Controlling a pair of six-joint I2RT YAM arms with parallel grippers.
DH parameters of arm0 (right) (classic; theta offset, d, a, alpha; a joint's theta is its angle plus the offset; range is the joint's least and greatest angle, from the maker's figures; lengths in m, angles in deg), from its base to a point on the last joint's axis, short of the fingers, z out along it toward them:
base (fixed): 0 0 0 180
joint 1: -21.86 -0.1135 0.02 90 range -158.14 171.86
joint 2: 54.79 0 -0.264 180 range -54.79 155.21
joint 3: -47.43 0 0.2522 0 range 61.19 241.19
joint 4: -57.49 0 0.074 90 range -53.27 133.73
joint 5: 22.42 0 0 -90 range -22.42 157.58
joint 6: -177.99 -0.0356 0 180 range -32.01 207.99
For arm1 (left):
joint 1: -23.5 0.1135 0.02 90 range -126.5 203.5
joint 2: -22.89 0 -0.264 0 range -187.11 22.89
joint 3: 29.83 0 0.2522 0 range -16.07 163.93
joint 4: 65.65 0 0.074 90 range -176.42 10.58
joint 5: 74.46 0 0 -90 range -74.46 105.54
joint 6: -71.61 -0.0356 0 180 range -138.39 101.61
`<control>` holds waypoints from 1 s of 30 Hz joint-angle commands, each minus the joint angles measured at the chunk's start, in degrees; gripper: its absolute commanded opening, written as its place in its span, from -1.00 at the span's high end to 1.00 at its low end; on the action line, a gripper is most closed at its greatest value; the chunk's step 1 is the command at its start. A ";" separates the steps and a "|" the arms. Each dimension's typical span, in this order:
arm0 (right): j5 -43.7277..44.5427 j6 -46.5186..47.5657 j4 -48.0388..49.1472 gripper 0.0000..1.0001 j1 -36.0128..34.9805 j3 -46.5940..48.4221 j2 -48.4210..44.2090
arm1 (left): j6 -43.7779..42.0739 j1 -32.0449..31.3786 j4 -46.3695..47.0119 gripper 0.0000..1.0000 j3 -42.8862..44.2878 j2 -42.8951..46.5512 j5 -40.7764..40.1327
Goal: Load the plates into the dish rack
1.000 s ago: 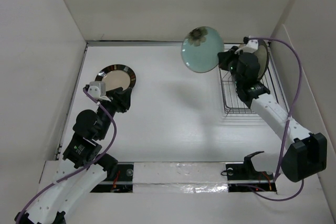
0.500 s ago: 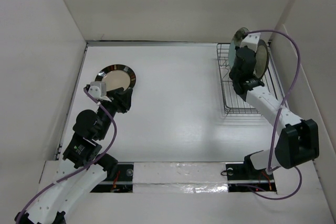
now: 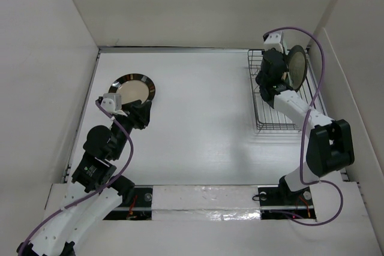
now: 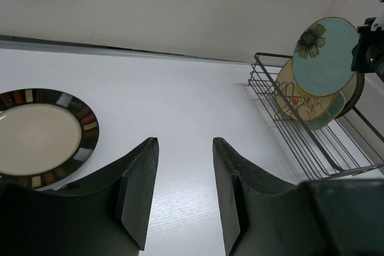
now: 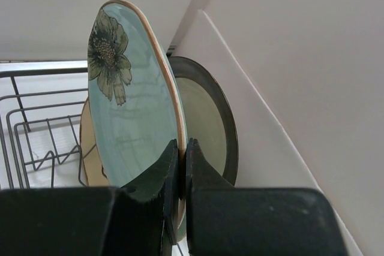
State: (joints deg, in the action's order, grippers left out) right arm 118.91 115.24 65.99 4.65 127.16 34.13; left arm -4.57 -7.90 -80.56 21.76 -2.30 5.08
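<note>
My right gripper (image 5: 182,145) is shut on the rim of the round celadon green plate (image 5: 129,106) with a flower print. It holds the plate upright on edge over the far end of the dish rack (image 3: 282,97). A dark-rimmed cream plate (image 5: 210,130) stands just behind it, and a cream floral plate (image 5: 90,160) also stands behind it. In the left wrist view the green plate (image 4: 326,55) rises above the others. The striped dark-rimmed plate (image 3: 133,89) lies flat at the table's left. My left gripper (image 4: 183,142) is open and empty beside it.
The dish rack (image 4: 312,142) stands against the right wall, its near half holding no plates. White walls enclose the table at the back and on both sides. The right arm (image 3: 300,109) stretches along the rack.
My right arm has swung the green plate from left of the rack to over its far end and turned it upright beside the dark-rimmed plate. The left arm has not moved.
</note>
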 commanded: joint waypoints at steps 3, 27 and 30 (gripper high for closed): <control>1.23 -2.19 6.65 1.00 0.34 1.97 -1.56 | 0.24 0.20 2.82 0.23 -0.20 0.84 1.32; -2.49 -29.51 -2.12 0.94 -0.28 -7.36 2.13 | 0.24 0.20 2.29 0.23 0.14 -1.79 -0.09; -2.72 -32.60 -3.80 0.47 -0.28 -7.18 0.56 | 0.24 0.20 2.38 0.23 -0.21 -2.49 -1.49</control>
State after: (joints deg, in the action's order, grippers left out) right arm 116.46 90.58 62.03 5.22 117.74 35.69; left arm -4.50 -7.90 -80.56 21.76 -4.02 4.84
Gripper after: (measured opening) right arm 0.226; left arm 0.382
